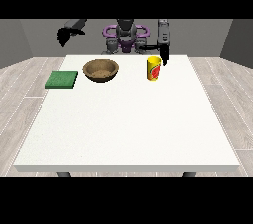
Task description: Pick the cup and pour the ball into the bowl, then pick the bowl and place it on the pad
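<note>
A yellow cup [154, 69] with a red mark stands upright on the table's far right part. The ball is not visible from here. A brown bowl [101, 70] sits to the cup's left, and a green pad [62, 79] lies flat near the table's left edge. The hand at the view's right [164, 54] hangs just behind and to the right of the cup, fingers pointing down and straight, apart from the cup as far as I can tell. The hand at the view's left [63, 35] is raised high beyond the table's far left corner, holding nothing.
The white table [128, 124] stretches broadly toward the camera in front of the three objects. The robot's torso [126, 35] stands behind the far edge. Wooden floor surrounds the table.
</note>
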Robot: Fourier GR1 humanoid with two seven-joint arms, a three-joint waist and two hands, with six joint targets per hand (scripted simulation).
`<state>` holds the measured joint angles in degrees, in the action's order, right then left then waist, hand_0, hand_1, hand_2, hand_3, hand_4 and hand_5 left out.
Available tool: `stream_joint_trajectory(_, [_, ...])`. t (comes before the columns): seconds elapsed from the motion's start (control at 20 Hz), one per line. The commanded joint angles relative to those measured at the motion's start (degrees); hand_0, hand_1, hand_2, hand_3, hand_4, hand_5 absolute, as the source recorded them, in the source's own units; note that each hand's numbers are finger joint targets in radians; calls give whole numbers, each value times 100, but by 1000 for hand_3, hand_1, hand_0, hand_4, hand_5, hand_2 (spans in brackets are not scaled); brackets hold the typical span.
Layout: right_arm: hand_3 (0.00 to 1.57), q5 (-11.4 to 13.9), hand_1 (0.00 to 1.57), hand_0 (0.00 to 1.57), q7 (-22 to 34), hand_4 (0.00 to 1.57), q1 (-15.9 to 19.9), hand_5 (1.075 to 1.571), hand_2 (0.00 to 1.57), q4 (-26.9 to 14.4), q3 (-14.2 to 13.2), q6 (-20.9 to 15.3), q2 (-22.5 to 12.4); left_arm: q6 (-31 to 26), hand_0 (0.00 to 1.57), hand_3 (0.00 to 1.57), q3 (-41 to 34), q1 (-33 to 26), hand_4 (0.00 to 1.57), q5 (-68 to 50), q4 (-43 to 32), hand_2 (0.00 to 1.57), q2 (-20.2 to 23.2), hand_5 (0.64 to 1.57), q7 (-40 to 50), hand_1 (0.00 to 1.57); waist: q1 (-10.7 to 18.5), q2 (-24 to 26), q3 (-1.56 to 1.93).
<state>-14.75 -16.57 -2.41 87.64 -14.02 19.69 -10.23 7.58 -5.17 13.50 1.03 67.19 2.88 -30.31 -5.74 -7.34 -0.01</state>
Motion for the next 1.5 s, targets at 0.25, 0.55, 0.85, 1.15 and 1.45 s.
stream_joint_trajectory(0.25, [0,-375,0,0,-113,266,138,1569,0,-30,-307,610,-450,425,340,0,-646,709,0,15,-1760,0,197,1476,-1205,340,-489,-465,-3])
stream_joint_trajectory(0.55, [0,-588,0,0,-210,217,280,1570,0,-426,-563,903,-718,1482,1296,1571,-343,672,1148,703,-2239,1571,-126,1561,-1617,1296,-585,-594,-1])
stream_joint_trajectory(0.85, [0,-902,0,0,139,356,340,1570,0,-890,-893,940,-930,1928,1301,1571,-103,930,1216,1108,-2540,1571,-51,1554,-1157,1301,-340,-9,2])
stream_joint_trajectory(1.15, [0,-986,0,0,863,495,725,1571,0,-1247,-884,744,-1209,2893,1320,1571,722,1704,1232,2530,-2492,1571,218,1552,692,1320,-193,676,15])
stream_joint_trajectory(1.45, [0,-807,0,0,1128,596,962,1567,0,-1303,-759,584,-1310,3270,1269,1544,1612,2413,1171,4438,-3257,1571,1113,1564,2024,1269,-197,847,41])
